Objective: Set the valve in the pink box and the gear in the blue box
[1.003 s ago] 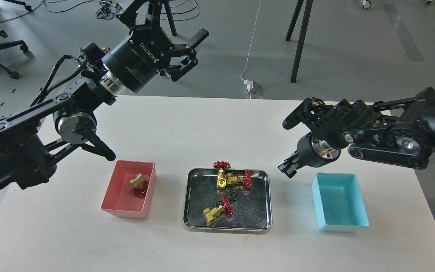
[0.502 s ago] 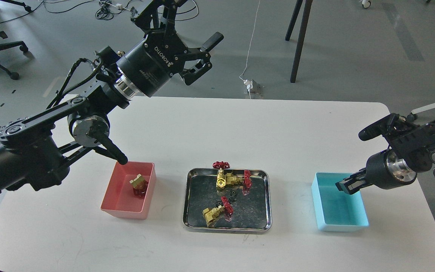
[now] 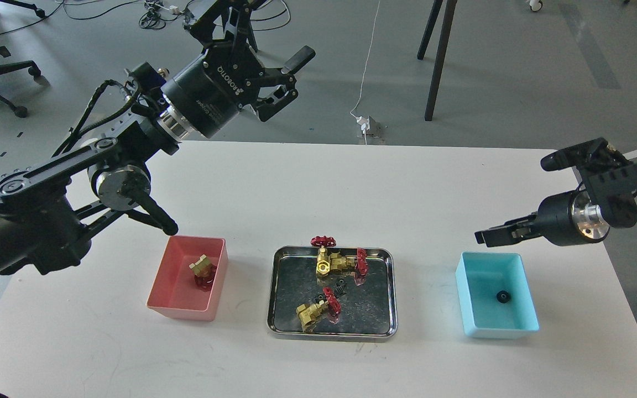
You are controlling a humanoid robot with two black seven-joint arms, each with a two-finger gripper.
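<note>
One valve point(image 3: 203, 271) lies in the pink box point(image 3: 181, 311) at the left. Three more valves point(image 3: 329, 262) lie in the steel tray point(image 3: 276, 298) at the centre, with a few tiny black gears point(image 3: 340, 287) among them. One gear point(image 3: 502, 297) lies on the floor of the blue box point(image 3: 500, 331) at the right. My left gripper point(image 3: 290, 80) is open and empty, held high beyond the table's far edge. My right gripper point(image 3: 484, 236) hovers just above the blue box's far left corner, fingers wide apart and empty.
The boxes and tray stand in a row on a white table point(image 3: 318, 188). My left arm's elbow point(image 3: 161, 221) hangs just above the pink box's far left corner. Stand legs point(image 3: 440, 61) and cables are on the floor beyond the table.
My right gripper rose out of the blue box and drew back a little; a gear now lies in the box. My left gripper shifted slightly left and stayed open.
</note>
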